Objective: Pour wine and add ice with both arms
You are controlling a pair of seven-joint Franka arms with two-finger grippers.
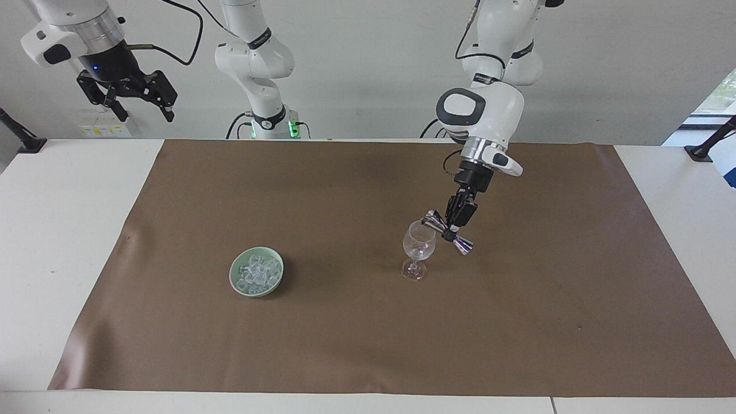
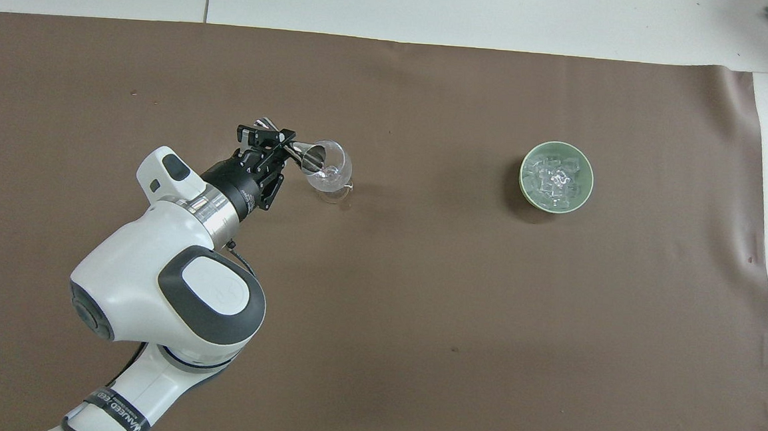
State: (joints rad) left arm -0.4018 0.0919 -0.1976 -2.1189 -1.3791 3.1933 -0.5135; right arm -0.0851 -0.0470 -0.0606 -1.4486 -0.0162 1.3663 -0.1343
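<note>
A clear stemmed glass (image 1: 418,249) (image 2: 331,169) stands on the brown mat. My left gripper (image 1: 451,232) (image 2: 284,145) is shut on a shiny steel double-ended measuring cup (image 1: 449,232) (image 2: 307,156), tilted with one mouth over the glass's rim. No wine is visible. The ice (image 1: 256,273) (image 2: 555,178) lies heaped in a pale green bowl (image 1: 237,280) (image 2: 581,195) toward the right arm's end of the table. My right gripper (image 1: 127,95) waits open, high over that end's table edge by the wall; it is out of the overhead view.
The brown mat (image 1: 368,345) (image 2: 418,311) covers most of the white table (image 1: 57,230). Black clamp mounts (image 1: 23,138) (image 1: 707,144) sit at the table corners nearest the robots.
</note>
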